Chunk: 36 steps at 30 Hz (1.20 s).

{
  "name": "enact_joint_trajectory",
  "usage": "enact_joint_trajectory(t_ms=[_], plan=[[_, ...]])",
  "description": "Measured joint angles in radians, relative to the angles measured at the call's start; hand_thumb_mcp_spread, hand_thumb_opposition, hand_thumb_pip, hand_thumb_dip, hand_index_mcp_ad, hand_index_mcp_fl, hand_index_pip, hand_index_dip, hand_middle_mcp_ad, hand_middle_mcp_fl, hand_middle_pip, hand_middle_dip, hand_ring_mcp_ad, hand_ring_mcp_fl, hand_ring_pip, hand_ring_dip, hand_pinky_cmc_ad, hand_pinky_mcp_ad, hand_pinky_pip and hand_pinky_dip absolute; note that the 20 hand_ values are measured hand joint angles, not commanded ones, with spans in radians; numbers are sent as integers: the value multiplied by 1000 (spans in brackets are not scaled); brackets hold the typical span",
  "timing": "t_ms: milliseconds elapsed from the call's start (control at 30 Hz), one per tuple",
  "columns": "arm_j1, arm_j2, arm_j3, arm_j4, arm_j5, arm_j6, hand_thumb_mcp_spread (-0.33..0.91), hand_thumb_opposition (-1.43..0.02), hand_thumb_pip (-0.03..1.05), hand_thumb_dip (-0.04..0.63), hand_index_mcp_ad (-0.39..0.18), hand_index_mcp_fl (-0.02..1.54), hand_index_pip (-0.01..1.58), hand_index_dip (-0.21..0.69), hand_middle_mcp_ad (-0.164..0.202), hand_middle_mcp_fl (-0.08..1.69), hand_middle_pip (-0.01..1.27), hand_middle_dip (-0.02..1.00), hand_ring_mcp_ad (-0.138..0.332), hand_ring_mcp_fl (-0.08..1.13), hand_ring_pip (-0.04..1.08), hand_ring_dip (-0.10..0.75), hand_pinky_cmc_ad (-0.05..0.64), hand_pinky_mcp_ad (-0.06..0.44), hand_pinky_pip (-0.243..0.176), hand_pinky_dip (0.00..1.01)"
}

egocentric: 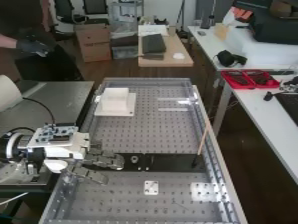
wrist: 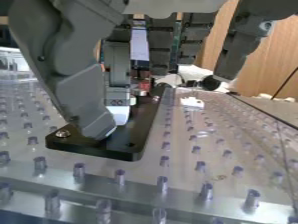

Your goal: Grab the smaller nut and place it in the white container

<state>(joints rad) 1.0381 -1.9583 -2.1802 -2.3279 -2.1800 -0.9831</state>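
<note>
In the high view the hand (egocentric: 105, 159) is over the left part of the flat black bar (egocentric: 174, 162), its fingers extended and spread from the thumb. Under and between them, the smaller nut is hidden. The bearing (egocentric: 134, 159) stands on the bar just beyond the fingertips. Farther up the bench sits the white container (egocentric: 115, 102), apart from the hand. In the wrist view the hand (wrist: 83, 92) reaches down with a fingertip low over the black bar (wrist: 143, 125); nothing is visibly held.
A white square plate (egocentric: 151, 188) lies on the perforated bench near its close end. A thin wooden stick (egocentric: 203, 137) leans at the bench's right side. Raised metal rails (egocentric: 218, 150) edge the bench. Red trays (egocentric: 249, 79) rest on the table at the right.
</note>
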Motion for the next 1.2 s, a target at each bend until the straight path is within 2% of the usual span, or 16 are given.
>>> enact_joint_trajectory(t_ms=[100, 267, 733, 933, 1200], plan=[[1, 2, 3, -3, -2, -3, 414, -850, 738, 237, -136, 264, 1524, 56, 65, 126, 127, 220, 84, -3, 120, 126, 333, 262, -51, 447], [2, 7, 9, -10, -5, -5, 415, -867, 688, 234, -133, 316, 1520, 49, 66, 147, 127, 220, 84, -3, 120, 126, 332, 262, -45, 449], [23, 54, 34, -61, -26, -15, 412, -864, 688, 234, -133, 316, 1520, 47, 66, 147, 127, 220, 82, -3, 117, 126, 332, 265, -44, 450], [53, 111, 50, -147, -36, -29, 412, -867, 688, 234, -133, 316, 1520, 47, 72, 152, 127, 220, 86, -3, 117, 126, 332, 262, -44, 450], [152, 196, 106, -344, -41, -77, 412, -867, 688, 234, -133, 314, 1520, 47, 66, 185, 126, 220, 80, -3, 117, 126, 330, 262, -44, 450]])
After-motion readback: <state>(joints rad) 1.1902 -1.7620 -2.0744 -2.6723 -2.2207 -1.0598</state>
